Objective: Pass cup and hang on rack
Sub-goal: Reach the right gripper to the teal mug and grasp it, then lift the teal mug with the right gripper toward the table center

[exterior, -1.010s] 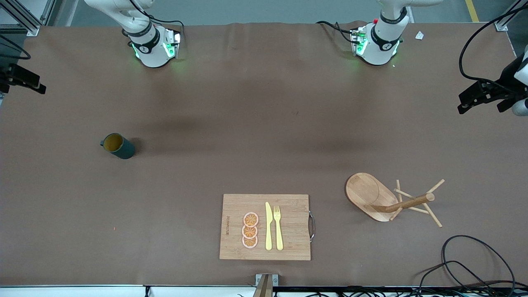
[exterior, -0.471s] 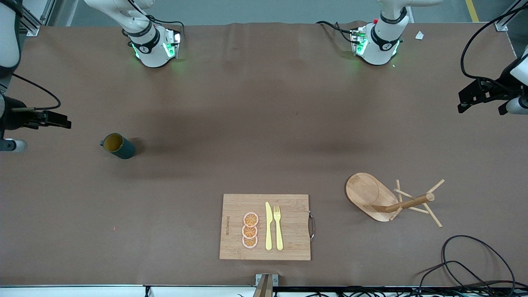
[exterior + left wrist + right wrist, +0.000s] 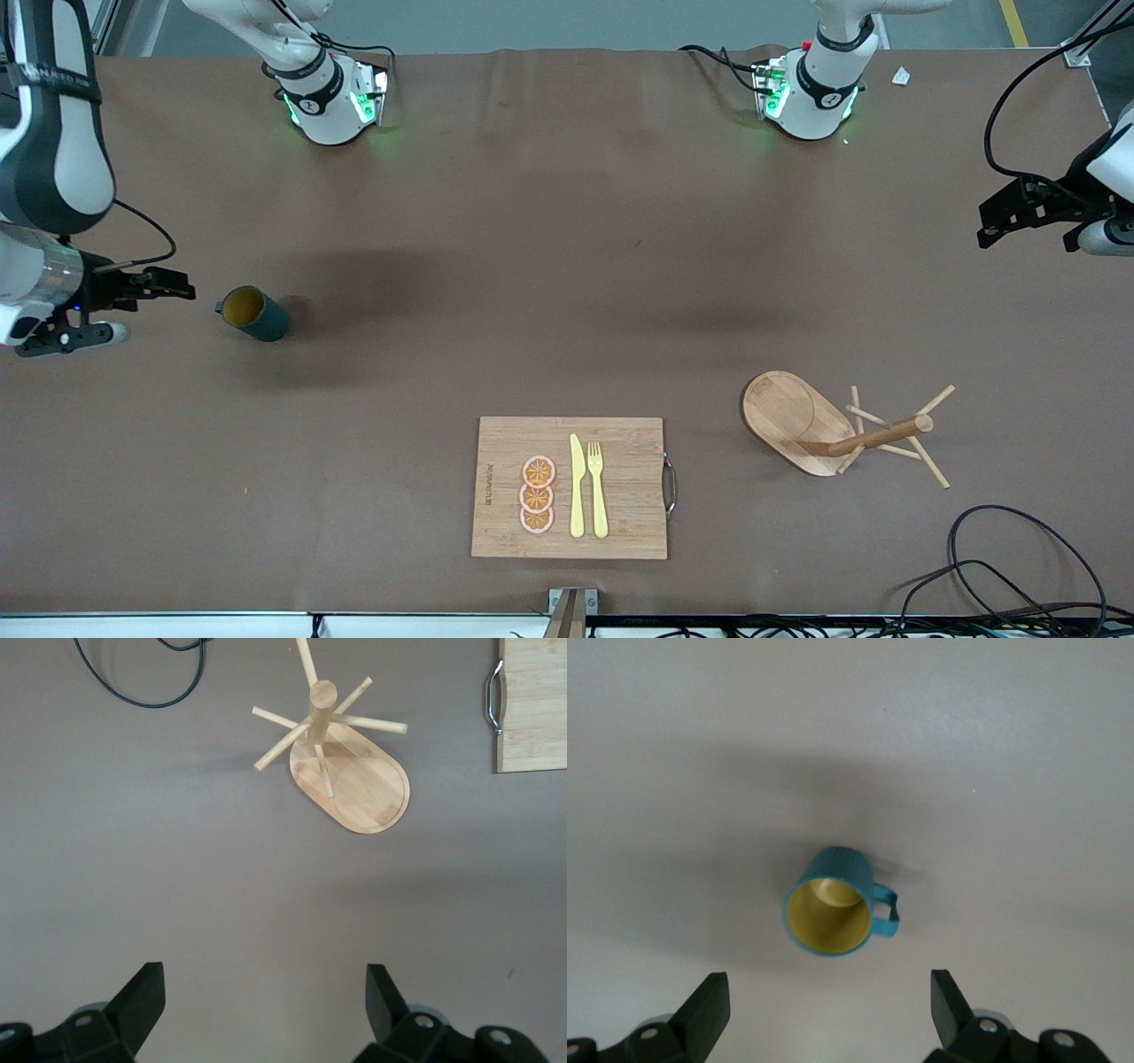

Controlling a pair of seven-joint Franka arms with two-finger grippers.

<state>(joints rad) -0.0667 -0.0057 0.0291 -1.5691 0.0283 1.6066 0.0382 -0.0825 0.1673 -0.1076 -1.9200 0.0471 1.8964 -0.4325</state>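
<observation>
The small dark teal mug with a mustard-yellow inside (image 3: 255, 313) stands upright toward the right arm's end of the table. The light wooden mug tree with an oval base and thin pegs (image 3: 837, 431) stands upright toward the left arm's end, well apart from the mug.

The only writing in view is a small dark imprint along one edge of the cutting board (image 3: 569, 487), well apart from both pincers and too small to read.

The cup (image 3: 254, 314) is dark teal outside, mustard-yellow inside. The rack (image 3: 828, 431) is pale wood. Brown table (image 3: 532, 266); bamboo board (image 3: 620, 487) bears orange slices (image 3: 537, 494) and yellow cutlery (image 3: 588, 486).
</observation>
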